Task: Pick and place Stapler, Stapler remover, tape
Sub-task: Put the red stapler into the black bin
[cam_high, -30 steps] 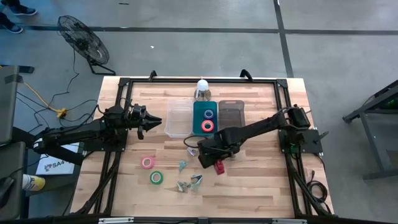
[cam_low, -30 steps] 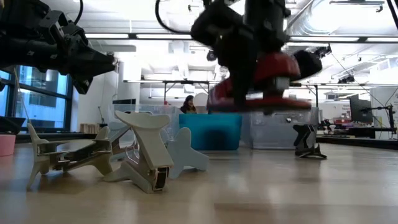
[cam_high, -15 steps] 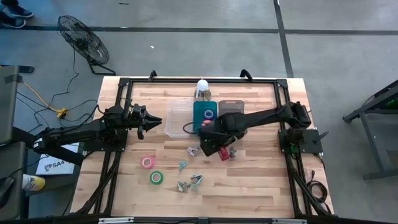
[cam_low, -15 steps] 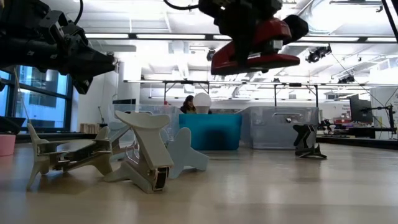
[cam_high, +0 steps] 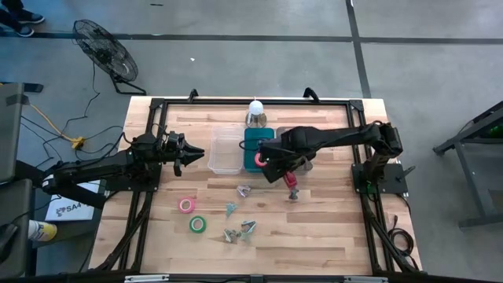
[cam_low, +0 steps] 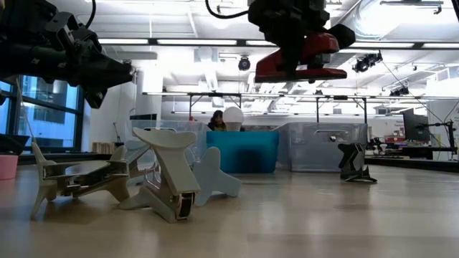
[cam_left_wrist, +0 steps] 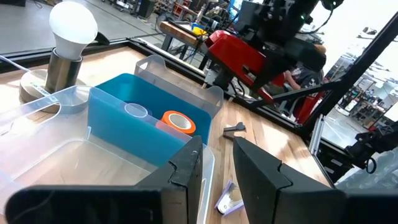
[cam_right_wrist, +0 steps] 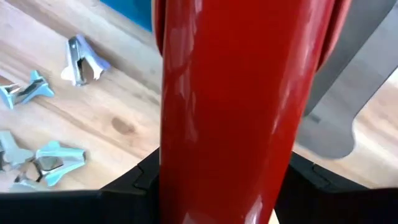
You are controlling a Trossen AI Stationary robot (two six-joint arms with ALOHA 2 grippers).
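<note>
My right gripper (cam_high: 275, 163) hangs in the air just near of the bins, shut on the red stapler (cam_high: 281, 171). In the low view the stapler (cam_low: 297, 61) hangs high over the table below the right gripper (cam_low: 287, 29). It fills the right wrist view (cam_right_wrist: 230, 93). A pink tape roll (cam_high: 186, 205) and a green tape roll (cam_high: 197, 225) lie flat on the wood. Silvery staple removers (cam_high: 244, 189) (cam_high: 249, 228) lie near them, and a dark one (cam_high: 292, 191) lies farther right. My left gripper (cam_high: 189, 151) waits open, left of the clear bin. My right gripper pinches the stapler's red body (cam_right_wrist: 186, 155) between its two fingers (cam_right_wrist: 134, 180), which lie across it, one on each long side. The fingers come from above, pointing down, at about the middle of its length (cam_low: 290, 57). The stapler is lifted clear and roughly level.
Three bins stand in a row at the far middle: a clear bin (cam_high: 224, 149), a blue bin (cam_high: 259, 146) with tape rolls (cam_left_wrist: 177, 121) inside, and a grey bin (cam_high: 294, 140). A light bulb on its base (cam_high: 255, 112) stands behind them. Bare wood lies on the near right.
My right gripper has carried the stapler up and toward the table's far edge, from over the middle of the table to just near of the blue and grey bins. The stapler stays held and roughly level. The dark staple remover, earlier under the arm, now shows.
</note>
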